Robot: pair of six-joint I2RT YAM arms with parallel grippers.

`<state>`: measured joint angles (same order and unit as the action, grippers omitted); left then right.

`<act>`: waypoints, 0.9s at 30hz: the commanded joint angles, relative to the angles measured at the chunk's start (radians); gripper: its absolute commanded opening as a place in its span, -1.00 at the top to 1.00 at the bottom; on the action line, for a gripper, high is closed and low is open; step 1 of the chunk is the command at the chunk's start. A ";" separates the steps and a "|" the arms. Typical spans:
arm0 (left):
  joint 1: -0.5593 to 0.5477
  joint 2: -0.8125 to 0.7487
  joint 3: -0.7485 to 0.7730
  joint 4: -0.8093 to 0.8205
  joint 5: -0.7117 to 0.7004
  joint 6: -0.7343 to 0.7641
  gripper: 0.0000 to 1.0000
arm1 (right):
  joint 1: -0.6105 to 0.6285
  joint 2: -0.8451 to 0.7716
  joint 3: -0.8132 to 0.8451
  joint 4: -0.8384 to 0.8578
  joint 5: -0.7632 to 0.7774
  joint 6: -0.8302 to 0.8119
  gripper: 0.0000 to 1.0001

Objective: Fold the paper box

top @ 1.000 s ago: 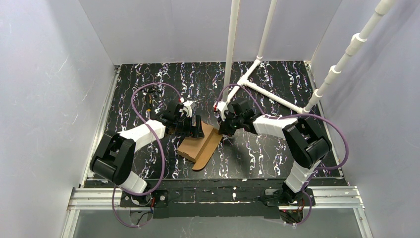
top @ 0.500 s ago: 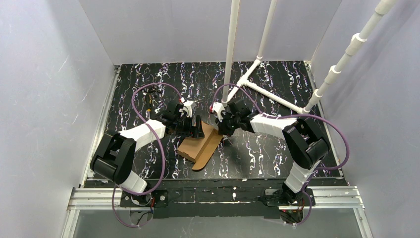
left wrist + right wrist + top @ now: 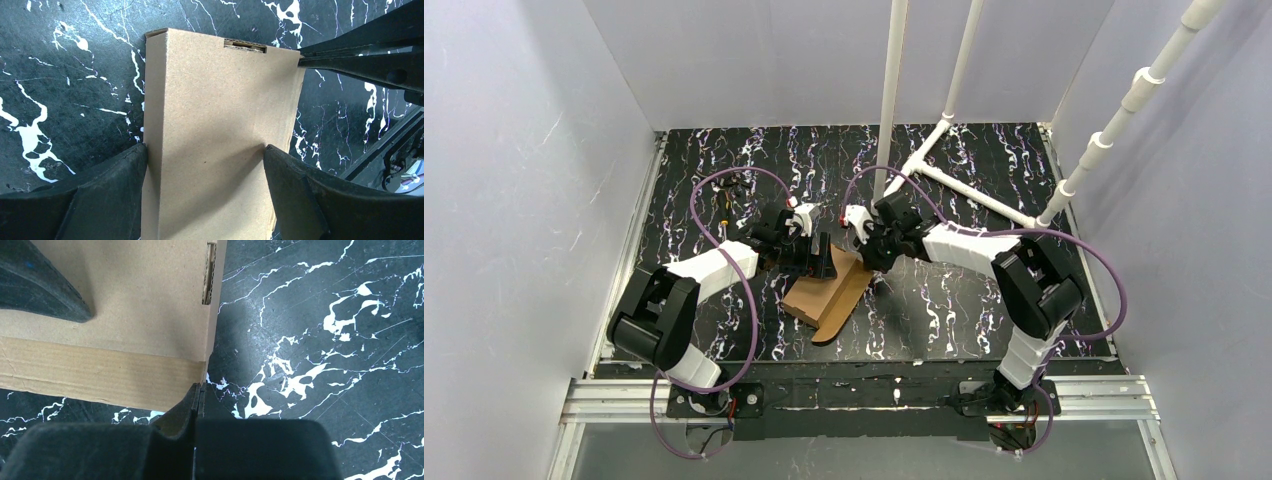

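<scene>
**Risk check: corner push on a steadied box**

The paper box (image 3: 827,292) sits part-folded near the middle of the table (image 3: 984,330), slightly toward the near edge. The left gripper (image 3: 205,150) has its jaws wide apart, at the box. One finger is at the box's side and the other over its top panel, so we read that as steadying, not a clamp. The right gripper (image 3: 198,395) has its jaws together, with the tip at the box's corner edge.

What we'd watch:
- The closed tip could skid off the thin cardboard edge and hit the table, leaving the flap undriven.
- A sideways push could beat the left hold and twist the box out.
- Too much pressure could bow the panel.
- The grippers are close together, so a wrong angle could make them clash.

Around: the white pipe frame (image 3: 889,100) stands just behind the right wrist and limits retreat toward the far edge. The purple cables (image 3: 724,185) loop by both arms, apart from the box.
</scene>
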<state>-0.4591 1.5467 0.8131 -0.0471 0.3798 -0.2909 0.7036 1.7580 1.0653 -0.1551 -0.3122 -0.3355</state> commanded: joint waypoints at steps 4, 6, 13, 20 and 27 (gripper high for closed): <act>-0.009 0.032 0.008 -0.023 0.066 0.017 -0.62 | 0.033 0.041 0.105 -0.050 -0.061 0.024 0.97; -0.009 0.034 0.009 -0.022 0.073 0.015 -0.62 | 0.036 0.056 0.123 -0.061 -0.058 0.025 0.97; -0.009 0.040 0.009 -0.016 0.082 0.007 -0.62 | 0.037 0.093 0.192 -0.094 -0.039 0.039 0.97; -0.009 0.043 0.006 0.001 0.072 -0.022 -0.63 | 0.038 0.137 0.260 -0.140 -0.044 0.023 0.97; -0.009 0.050 0.009 0.006 0.061 -0.046 -0.64 | 0.051 0.173 0.309 -0.183 -0.040 -0.017 0.97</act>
<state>-0.4477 1.5658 0.8185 -0.0380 0.4042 -0.3222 0.7105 1.8900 1.3106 -0.4049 -0.2913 -0.3351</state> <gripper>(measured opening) 0.821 0.032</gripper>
